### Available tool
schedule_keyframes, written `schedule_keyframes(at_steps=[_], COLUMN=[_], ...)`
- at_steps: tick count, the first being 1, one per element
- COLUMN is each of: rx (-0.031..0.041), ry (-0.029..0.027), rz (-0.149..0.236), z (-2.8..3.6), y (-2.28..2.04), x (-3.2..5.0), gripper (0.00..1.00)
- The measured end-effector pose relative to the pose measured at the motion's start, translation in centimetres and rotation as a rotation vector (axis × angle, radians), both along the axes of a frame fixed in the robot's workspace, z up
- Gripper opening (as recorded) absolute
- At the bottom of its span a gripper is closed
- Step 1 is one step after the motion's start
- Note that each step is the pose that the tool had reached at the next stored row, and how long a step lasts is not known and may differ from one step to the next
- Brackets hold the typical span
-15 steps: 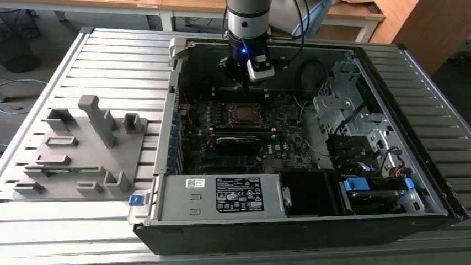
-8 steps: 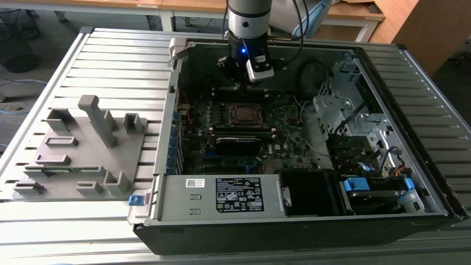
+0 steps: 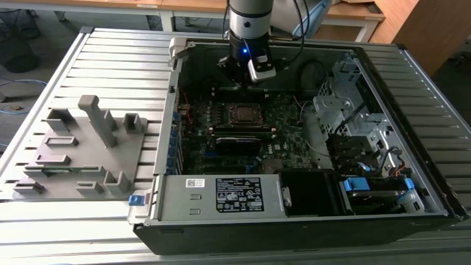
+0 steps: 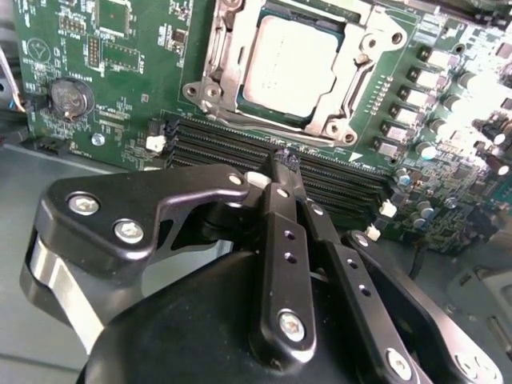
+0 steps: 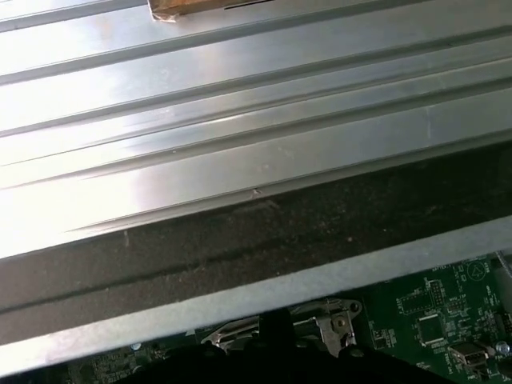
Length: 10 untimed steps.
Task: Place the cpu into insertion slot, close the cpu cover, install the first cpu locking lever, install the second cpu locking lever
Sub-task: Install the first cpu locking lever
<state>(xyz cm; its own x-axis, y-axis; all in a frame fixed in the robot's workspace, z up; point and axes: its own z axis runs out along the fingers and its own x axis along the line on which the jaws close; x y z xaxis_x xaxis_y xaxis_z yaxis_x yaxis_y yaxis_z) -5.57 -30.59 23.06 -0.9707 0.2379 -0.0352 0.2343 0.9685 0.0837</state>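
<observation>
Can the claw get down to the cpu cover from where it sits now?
Probably yes. The claw hangs shut above the board beside the cpu cover, which lies over the cpu. The case is open and nothing stands between them.

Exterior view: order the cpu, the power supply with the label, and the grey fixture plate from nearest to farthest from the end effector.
1. cpu, just below the end effector.
2. power supply, at the case's front.
3. grey fixture plate, outside the case, view's left.

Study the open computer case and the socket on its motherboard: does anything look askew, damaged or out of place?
Nothing stands out. The cpu lies flat and square in its socket, with the cpu cover framing it evenly. The gripper hangs above the memory slots beside the socket, fingers together, holding nothing.
</observation>
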Motion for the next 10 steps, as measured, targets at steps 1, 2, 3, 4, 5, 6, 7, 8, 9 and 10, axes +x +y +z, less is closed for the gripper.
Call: schedule_keyframes(at_steps=[1,2,3,4,5,6,7,8,9,10], rx=[0.0000,-0.0002,-0.0002,-0.0003,-0.0002,-0.0001,-0.0002,-0.0002,-0.0001,-0.0001], ry=[0.0000,0.0001,0.0002,0.0002,0.0001,0.0001,0.0001,0.0002,0.0001,0.0002], rz=[0.012,0.024,0.036,0.047,0.058,0.070,0.080,0.091,0.102,0.112], z=[0.00,0.00,-0.01,-0.01,-0.02,-0.03,-0.03,-0.04,-0.04,-0.05], y=[0.00,0.00,0.00,0.00,0.00,0.00,0.00,0.00,0.00,0.00], x=[0.01,0.02,0.02,0.02,0.03,0.03,0.04,0.04,0.05,0.06], gripper=[0.11,0.11,0.11,0.11,0.11,0.11,0.11,0.11,0.11,0.11])
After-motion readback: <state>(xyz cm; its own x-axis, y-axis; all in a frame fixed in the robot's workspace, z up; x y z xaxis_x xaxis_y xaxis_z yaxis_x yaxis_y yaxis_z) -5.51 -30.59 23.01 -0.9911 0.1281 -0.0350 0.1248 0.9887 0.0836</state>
